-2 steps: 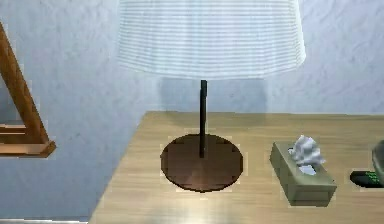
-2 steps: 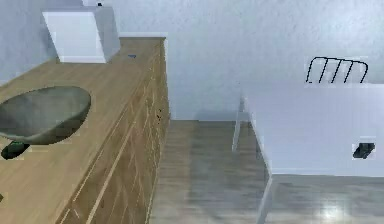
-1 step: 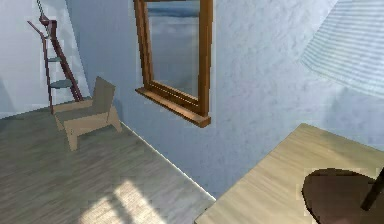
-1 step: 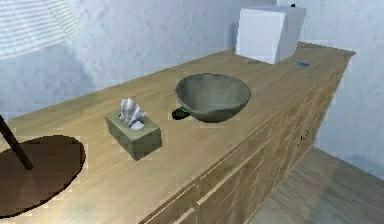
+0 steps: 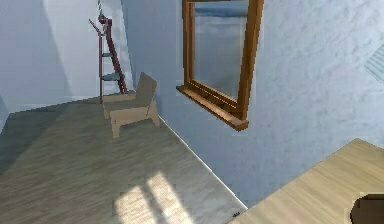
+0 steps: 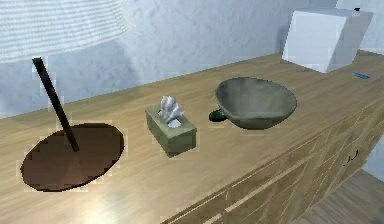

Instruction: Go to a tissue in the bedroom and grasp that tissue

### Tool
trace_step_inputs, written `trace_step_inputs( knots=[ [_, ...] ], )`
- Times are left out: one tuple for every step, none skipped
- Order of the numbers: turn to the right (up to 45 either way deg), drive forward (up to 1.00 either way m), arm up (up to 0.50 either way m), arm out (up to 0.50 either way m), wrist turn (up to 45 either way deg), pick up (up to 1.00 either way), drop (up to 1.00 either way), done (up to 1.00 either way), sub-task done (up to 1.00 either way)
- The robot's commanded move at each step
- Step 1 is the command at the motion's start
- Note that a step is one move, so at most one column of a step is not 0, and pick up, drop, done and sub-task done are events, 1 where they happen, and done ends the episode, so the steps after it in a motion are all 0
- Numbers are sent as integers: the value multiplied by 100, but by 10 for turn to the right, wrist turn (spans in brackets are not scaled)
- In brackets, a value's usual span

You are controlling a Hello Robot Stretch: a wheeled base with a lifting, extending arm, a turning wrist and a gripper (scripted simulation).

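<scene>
How the claw stands I cannot tell from here. In the arm side view the tissue (image 6: 169, 108) is a white tuft poking up from an olive-green tissue box (image 6: 170, 131). The box stands upright near the middle of a long wooden tabletop (image 6: 240, 150).

Just beside the box, toward that view's right, sits a wide grey-green bowl (image 6: 257, 102). A small dark lump (image 6: 214, 115) is tucked against the bowl's near rim, and I cannot make out what it is. On the other side of the box, close but apart from it, lies the round dark lamp base (image 6: 73, 156). A thin dark stem (image 6: 55, 103) slants up from it to a pale shade (image 6: 60, 25) at the top left. Well off at the top right a white box (image 6: 320, 40) stands against the blue wall (image 6: 200, 40). Below the tabletop's front edge there are wooden drawer fronts (image 6: 320, 170).

In the forward view a corner of the same tabletop (image 5: 320, 195) shows at the lower right. Above it on the blue wall is a wooden-framed window (image 5: 222, 60). Farther along stands a low wooden chair (image 5: 133, 105) on the plank floor (image 5: 80, 160). A reddish ladder shelf (image 5: 112, 60) leans in the corner behind it.
</scene>
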Motion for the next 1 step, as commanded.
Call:
trace_step_inputs(
  knots=[
    [0, 0, 50, 0, 0, 0, 0, 0, 0]
  ],
)
